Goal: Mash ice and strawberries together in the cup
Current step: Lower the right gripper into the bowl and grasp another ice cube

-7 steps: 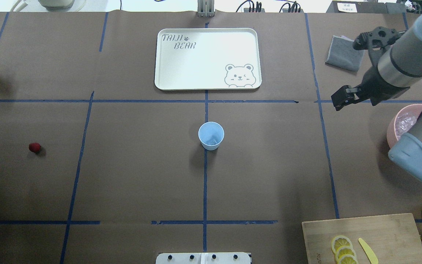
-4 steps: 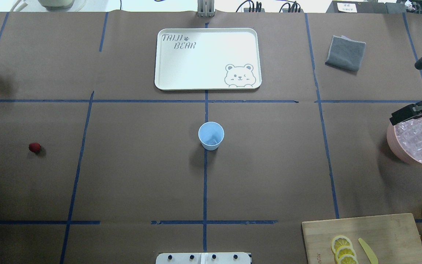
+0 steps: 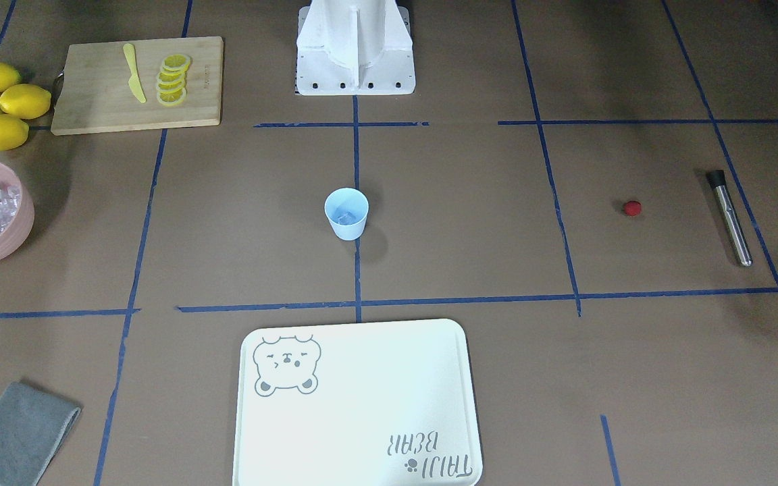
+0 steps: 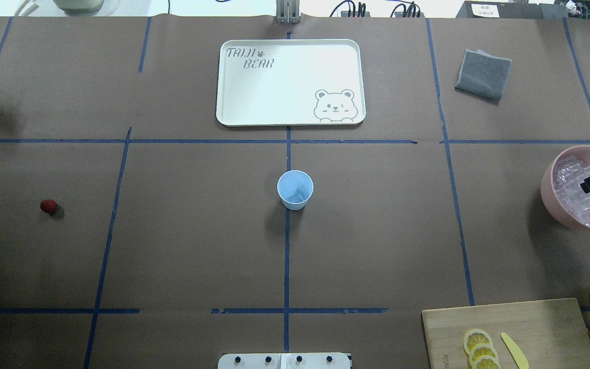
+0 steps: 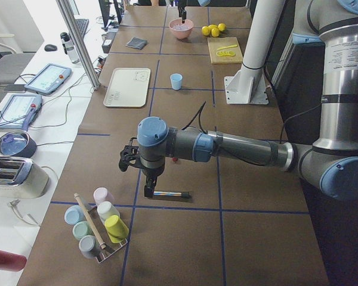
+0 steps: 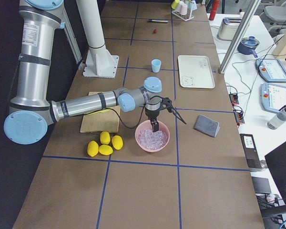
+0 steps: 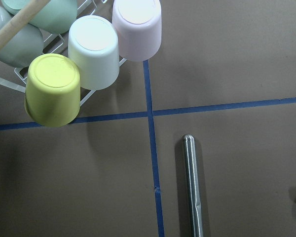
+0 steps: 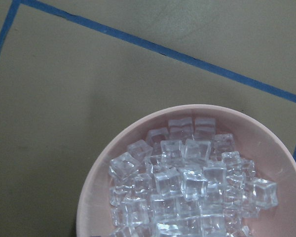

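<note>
A robotics lab: teach pendants (image 5: 46, 77) lie beside a paper-covered table (image 4: 197, 246) marked with a blue tape grid (image 4: 287, 256).

upright pale-blue cup (image 4: 295, 188) at table (image 4: 377, 230) centre with ice (image 3: 345, 217) inside; small red strawberry (image 4: 48, 206) well apart

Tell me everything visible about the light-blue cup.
The cup is a small pale light-blue tumbler, plastic by its look, handleless, tapering toward its base. It stands upright, mouth open upward, in the middle of the table on a blue tape line, on the robot's side of the white tray. Something small and glassy, apparently ice, lies at its bottom. Nothing else touches it.
</note>
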Tool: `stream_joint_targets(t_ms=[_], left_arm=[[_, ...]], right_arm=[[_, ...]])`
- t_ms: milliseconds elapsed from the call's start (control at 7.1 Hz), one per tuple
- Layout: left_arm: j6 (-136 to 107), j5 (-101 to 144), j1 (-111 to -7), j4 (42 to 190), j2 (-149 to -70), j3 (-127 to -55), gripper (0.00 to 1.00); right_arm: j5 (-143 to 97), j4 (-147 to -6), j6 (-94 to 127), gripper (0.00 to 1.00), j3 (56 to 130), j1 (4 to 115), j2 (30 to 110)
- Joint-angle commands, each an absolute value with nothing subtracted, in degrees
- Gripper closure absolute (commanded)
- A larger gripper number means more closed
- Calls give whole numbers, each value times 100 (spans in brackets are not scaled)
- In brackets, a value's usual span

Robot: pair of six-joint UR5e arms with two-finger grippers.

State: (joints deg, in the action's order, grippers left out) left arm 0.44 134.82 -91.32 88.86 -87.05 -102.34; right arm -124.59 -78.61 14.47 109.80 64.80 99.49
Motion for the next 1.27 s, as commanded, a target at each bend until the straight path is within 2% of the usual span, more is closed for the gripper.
stream_joint_targets(t_ms=[0, 845, 1127], left_arm=[[44, 13474, -9132, 8886, -8701, -10239, 0], [44, 13474, -9132, 8886, -8701, -10239, 0], [44, 13474, -9132, 8886, -8701, -10248, 0]], right_arm=[[-12489, -7831, 1354, 10, 10820, 6469, 9958], [-12524, -7848, 1327, 25, 10538, 6100, 9949], [-12551, -7831, 1327, 34, 10433, 6056, 9906]])
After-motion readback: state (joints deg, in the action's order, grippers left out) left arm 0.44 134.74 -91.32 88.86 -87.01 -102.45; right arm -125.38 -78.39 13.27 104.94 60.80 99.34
